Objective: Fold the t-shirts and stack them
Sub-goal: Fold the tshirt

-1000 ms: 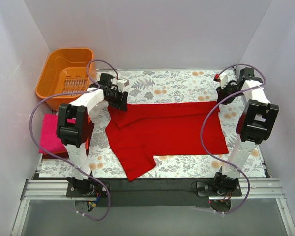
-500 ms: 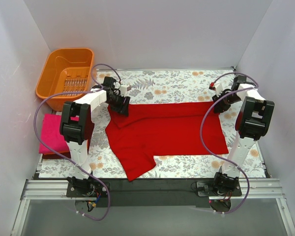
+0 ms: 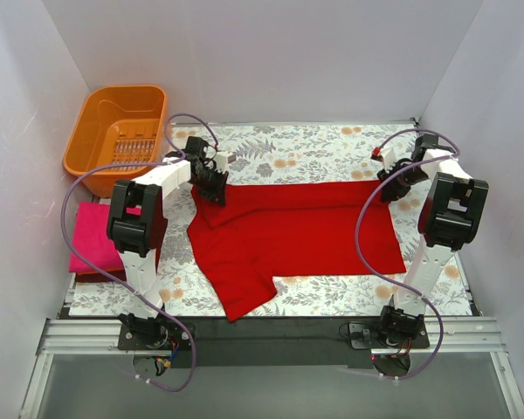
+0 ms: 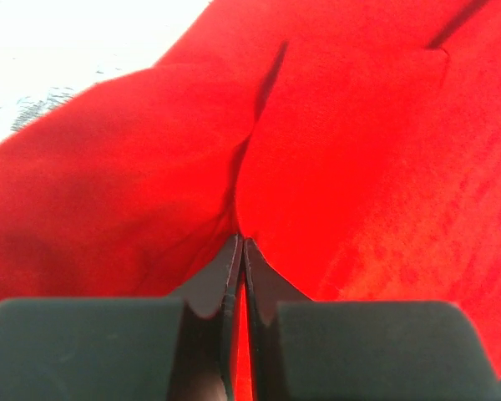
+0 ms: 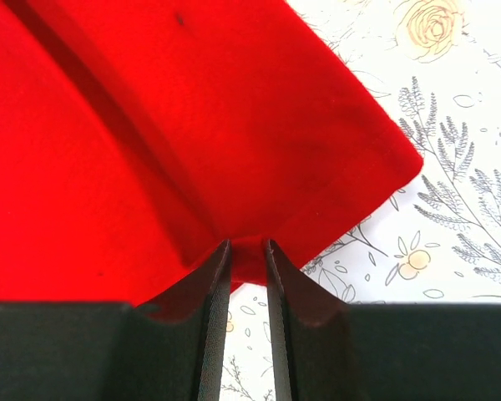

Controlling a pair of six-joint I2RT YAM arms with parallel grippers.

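A bright red t-shirt [image 3: 288, 231] lies spread across the floral cloth [image 3: 314, 144], with one sleeve pointing toward the near edge. My left gripper [image 3: 211, 186] sits at the shirt's far left corner. In the left wrist view its jaws [image 4: 240, 242] are shut, pinching a fold of the red t-shirt [image 4: 359, 150]. My right gripper [image 3: 391, 188] is at the far right corner. Its jaws [image 5: 246, 244] are partly open around the edge of the red t-shirt [image 5: 150, 125]. A folded magenta-pink t-shirt [image 3: 92, 237] lies at the left edge on something darker.
An orange slotted basket [image 3: 118, 127] stands at the far left corner, beyond the cloth. White walls close in the table on three sides. The arm bases are on a black rail [image 3: 271, 336] along the near edge. Bare floral cloth [image 5: 451, 192] shows to the right of the shirt.
The left gripper has closed on the shirt's far left corner. The right arm dropped from the back corner to the shirt's far right corner, then held still.
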